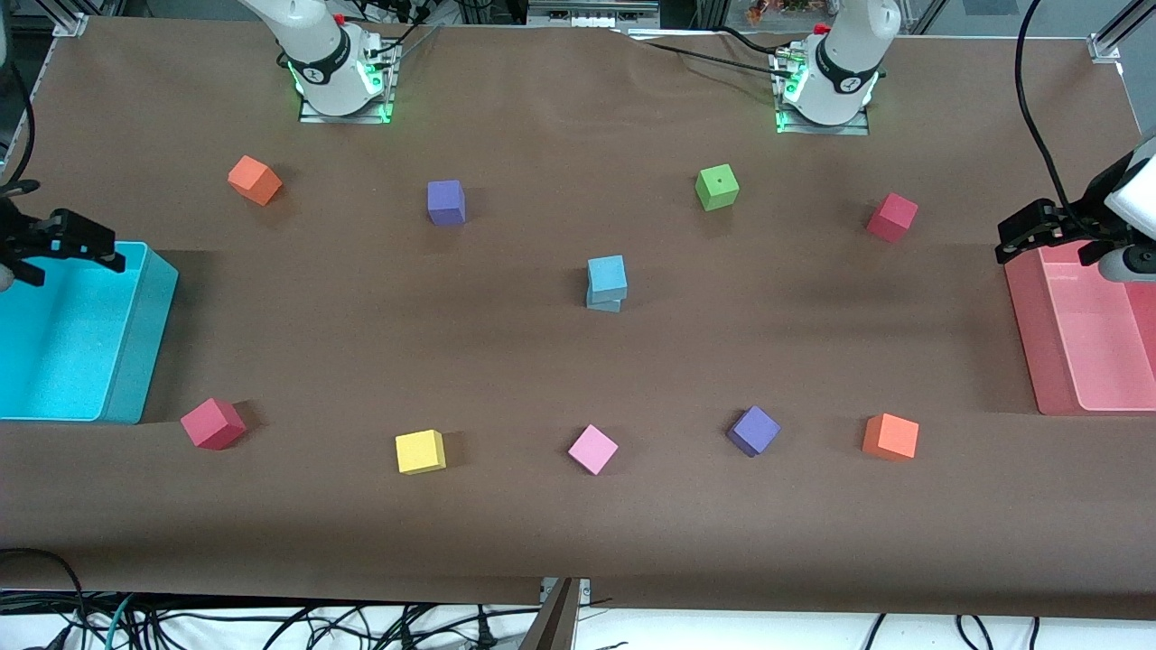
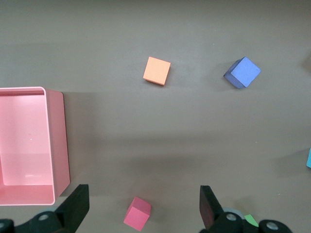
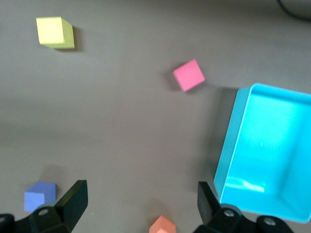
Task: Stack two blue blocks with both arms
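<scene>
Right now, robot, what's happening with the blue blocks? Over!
Left gripper open over pink bin. Right gripper open over cyan bin. Blue blocks stacked mid-table. Nothing touching them.

This looks like a robotics lab. Two white arms are bolted by metal plates (image 1: 345, 110) to a table (image 1: 506, 524) covered with plain brown sheeting, green lights glowing at their bases. Aluminium framing (image 1: 1115, 36) stands at the table's corners, and loose black cables (image 1: 271, 623) trail along the edge nearest the front camera. Coloured foam cubes (image 1: 420, 451) sit spaced out like test pieces, with a cyan bin (image 1: 135, 343) and a pink bin (image 1: 1030, 343) at the two ends. Shelving above the bases is probably equipment racks, hard to make out.
</scene>
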You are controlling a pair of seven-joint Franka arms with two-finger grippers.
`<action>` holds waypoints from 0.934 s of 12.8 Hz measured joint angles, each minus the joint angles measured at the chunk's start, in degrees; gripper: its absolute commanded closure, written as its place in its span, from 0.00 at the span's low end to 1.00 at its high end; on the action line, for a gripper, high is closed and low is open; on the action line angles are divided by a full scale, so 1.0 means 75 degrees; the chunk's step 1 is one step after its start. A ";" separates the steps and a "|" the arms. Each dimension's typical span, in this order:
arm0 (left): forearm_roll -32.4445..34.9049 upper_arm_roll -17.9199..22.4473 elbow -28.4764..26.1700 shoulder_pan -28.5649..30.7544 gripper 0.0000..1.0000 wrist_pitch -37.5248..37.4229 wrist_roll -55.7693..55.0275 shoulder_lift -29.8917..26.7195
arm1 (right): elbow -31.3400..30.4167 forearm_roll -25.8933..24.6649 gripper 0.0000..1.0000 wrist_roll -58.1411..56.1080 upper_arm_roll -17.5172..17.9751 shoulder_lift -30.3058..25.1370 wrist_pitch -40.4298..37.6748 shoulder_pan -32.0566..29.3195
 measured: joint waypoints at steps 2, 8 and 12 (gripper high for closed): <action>0.0000 -0.0001 0.0000 0.0000 0.00 0.0000 -0.0004 0.0000 | -0.0120 -0.0144 0.00 0.0173 0.0149 -0.0046 -0.0328 -0.0051; -0.0001 -0.0003 0.0000 -0.0086 0.00 0.0000 -0.0024 -0.0001 | -0.0360 -0.0166 0.00 0.0984 0.0500 -0.0104 -0.0356 -0.0268; -0.0002 0.0004 0.0000 -0.0086 0.00 0.0000 -0.0030 -0.0001 | -0.0360 -0.0168 0.00 0.1555 0.0606 -0.0156 -0.0347 -0.0277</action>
